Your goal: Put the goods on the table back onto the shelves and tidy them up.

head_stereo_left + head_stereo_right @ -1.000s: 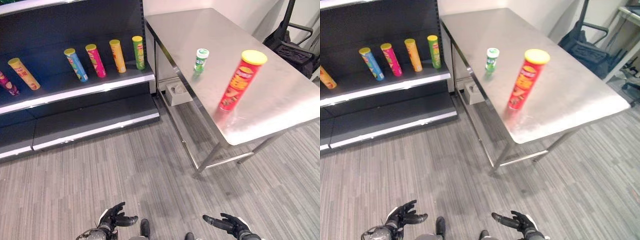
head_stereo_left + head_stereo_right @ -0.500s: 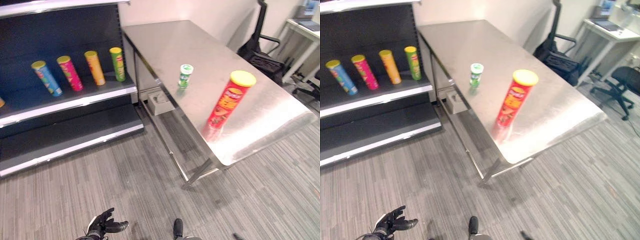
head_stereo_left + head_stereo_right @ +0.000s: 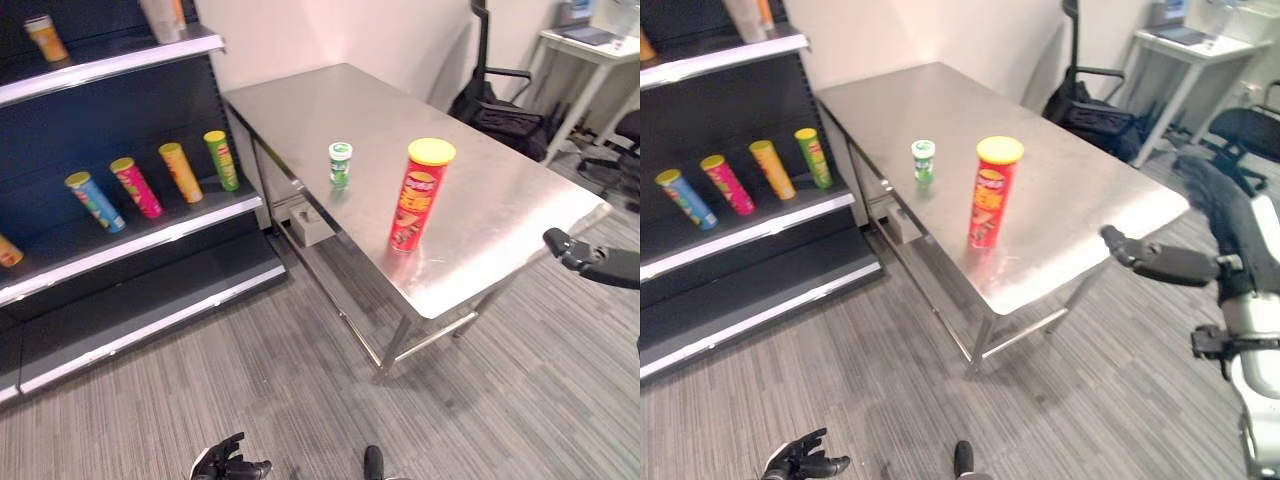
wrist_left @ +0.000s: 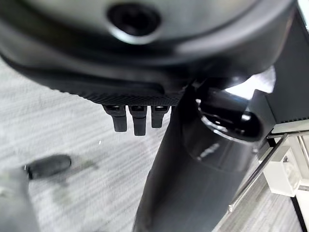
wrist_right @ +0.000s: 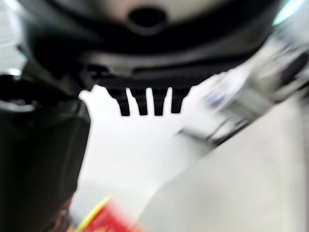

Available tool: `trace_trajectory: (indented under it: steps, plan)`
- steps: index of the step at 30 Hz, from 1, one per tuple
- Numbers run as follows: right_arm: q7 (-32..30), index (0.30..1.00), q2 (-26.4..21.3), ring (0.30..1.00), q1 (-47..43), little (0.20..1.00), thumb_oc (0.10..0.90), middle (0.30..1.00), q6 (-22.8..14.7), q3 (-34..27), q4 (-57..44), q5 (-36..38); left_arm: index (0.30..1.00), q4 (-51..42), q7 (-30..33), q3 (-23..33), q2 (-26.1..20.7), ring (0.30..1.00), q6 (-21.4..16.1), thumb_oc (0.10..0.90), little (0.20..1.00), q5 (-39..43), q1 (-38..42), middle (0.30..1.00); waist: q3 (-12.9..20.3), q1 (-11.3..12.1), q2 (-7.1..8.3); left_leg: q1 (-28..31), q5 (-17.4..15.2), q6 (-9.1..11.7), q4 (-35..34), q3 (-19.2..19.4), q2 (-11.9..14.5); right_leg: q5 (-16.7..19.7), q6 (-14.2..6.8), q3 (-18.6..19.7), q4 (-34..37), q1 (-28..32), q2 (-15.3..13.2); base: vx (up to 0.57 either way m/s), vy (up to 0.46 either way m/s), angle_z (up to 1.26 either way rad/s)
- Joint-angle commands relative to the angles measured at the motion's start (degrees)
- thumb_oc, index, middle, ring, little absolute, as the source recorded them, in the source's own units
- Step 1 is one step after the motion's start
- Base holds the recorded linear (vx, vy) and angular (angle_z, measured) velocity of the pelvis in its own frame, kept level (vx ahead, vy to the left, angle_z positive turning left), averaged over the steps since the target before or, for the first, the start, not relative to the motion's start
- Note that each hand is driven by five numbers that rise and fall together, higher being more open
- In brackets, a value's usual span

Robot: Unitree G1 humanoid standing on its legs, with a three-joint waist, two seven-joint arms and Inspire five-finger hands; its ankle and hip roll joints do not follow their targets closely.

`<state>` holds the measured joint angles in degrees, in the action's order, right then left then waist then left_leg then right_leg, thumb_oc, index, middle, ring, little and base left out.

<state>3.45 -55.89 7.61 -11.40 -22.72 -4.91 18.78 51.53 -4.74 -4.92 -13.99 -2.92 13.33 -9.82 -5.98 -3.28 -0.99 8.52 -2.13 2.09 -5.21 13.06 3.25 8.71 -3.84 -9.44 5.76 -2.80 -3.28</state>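
Left hand (image 3: 228, 466) low over floor, your fingers loosely spread, holding nothing. Shelves (image 3: 120, 245) far beyond those fingertips, five tubes (image 3: 160, 182) visible on middle board. Small green tub (image 3: 340, 164) and tall red tube (image 3: 419, 195) upright on table (image 3: 500, 190), well apart. Right hand (image 3: 1155, 260) at table's corner, thumb stretched toward red tube, short of it, empty.

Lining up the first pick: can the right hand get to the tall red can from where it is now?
Probably yes. The right hand hangs open off the table's near corner, and bare tabletop lies between it and the tall red can. The small green can stands clear behind.
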Motion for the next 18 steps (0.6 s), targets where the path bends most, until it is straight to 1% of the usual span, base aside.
trace_trajectory:
  steps: [1,4,5,9,10,12,13,15,18]
  plan:
    - [3.0,0.900,-0.3,0.900,-6.4,0.900,0.800,0.900,-3.9,-0.9,0.7,6.5,0.900,0.7,-1.4,-0.3,-4.5,0.900,-4.3,0.800,0.900,-1.0,3.0,0.900,1.1,0.7,3.56,-1.8,0.9,1.8,0.2,0.3,1.9,-3.8,-6.6,-1.1,-0.8,6.1,-5.7,0.01,-0.002,0.06]
    - [2.7,0.900,-0.4,0.900,-9.9,0.900,0.800,0.900,-4.0,2.3,1.5,6.0,0.900,0.9,-1.8,-1.2,-4.2,0.900,-4.4,0.800,0.900,-1.4,2.8,0.900,1.4,1.5,3.59,-1.8,0.9,1.9,0.2,0.1,1.9,-4.0,-6.6,-1.6,-0.8,6.4,-5.8,0.00,0.000,0.01]
    - [2.6,0.900,-0.4,0.900,-10.0,0.900,0.800,0.900,-4.0,2.4,1.5,6.0,0.900,0.9,-1.8,-1.1,-4.2,0.900,-4.4,0.800,0.900,-1.4,2.8,0.900,1.3,1.5,3.59,-1.8,0.9,1.9,0.2,0.1,1.9,-4.0,-6.6,-1.6,-0.8,6.4,-5.8,0.01,0.005,0.07]
    - [0.6,0.900,-1.2,0.900,-14.5,0.900,0.800,0.900,-3.6,6.5,4.5,2.6,0.900,1.1,-1.5,-1.8,-4.1,0.900,-4.4,0.800,0.900,-1.3,2.5,0.900,1.7,2.8,3.72,-1.8,0.9,1.9,0.2,-0.4,1.8,-4.1,-6.5,-2.4,-0.8,7.1,-6.0,0.01,0.000,0.09]
    - [0.6,0.900,-1.3,0.900,-14.7,0.900,0.800,0.900,-3.6,6.7,4.7,2.5,0.900,1.1,-1.5,-1.7,-4.1,0.900,-4.4,0.800,0.900,-1.3,2.5,0.900,1.6,2.7,3.72,-1.8,0.9,1.9,0.2,-0.5,1.8,-4.1,-6.5,-2.4,-0.8,7.1,-6.0,0.00,0.000,0.00]
    - [-2.3,0.900,-1.6,0.900,-16.9,0.900,0.800,0.900,-3.7,7.7,7.3,-0.2,0.900,1.1,-1.2,-1.8,-4.2,0.900,-4.4,0.800,0.900,-1.1,2.2,0.900,1.6,3.5,3.80,-2.0,1.0,1.9,0.2,-1.0,1.8,-4.3,-6.5,-3.1,-0.8,7.4,-6.1,0.00,-0.009,0.04]
    - [-2.4,0.900,-1.6,0.900,-17.2,0.900,0.800,0.900,-3.7,7.9,7.5,-0.2,0.900,1.1,-1.2,-1.7,-4.1,0.900,-4.4,0.800,0.900,-1.1,2.2,0.900,1.6,3.4,3.79,-2.0,1.0,1.9,0.2,-1.0,1.8,-4.3,-6.5,-3.1,-0.8,7.4,-6.1,0.00,-0.015,0.05]
    - [-4.8,0.900,-2.0,0.900,-19.0,0.900,0.800,0.900,-3.9,8.1,10.2,-1.6,0.900,1.2,-0.5,-1.5,-4.2,0.900,-4.5,0.800,0.900,-0.8,1.9,0.900,1.6,4.1,3.91,-2.2,1.2,2.0,0.2,-1.7,1.8,-4.5,-6.4,-3.9,-0.8,7.7,-6.2,0.01,-0.021,0.18]
    - [-5.8,0.900,-2.1,0.900,-19.3,0.900,0.800,0.900,-4.0,7.5,10.8,-1.9,0.900,1.3,-0.2,-1.3,-4.2,0.900,-4.4,0.800,0.900,-0.6,1.6,0.900,1.6,4.4,3.97,-2.4,1.3,2.0,0.2,-2.2,1.8,-4.6,-6.4,-4.3,-0.8,7.9,-6.2,0.01,-0.017,0.20]
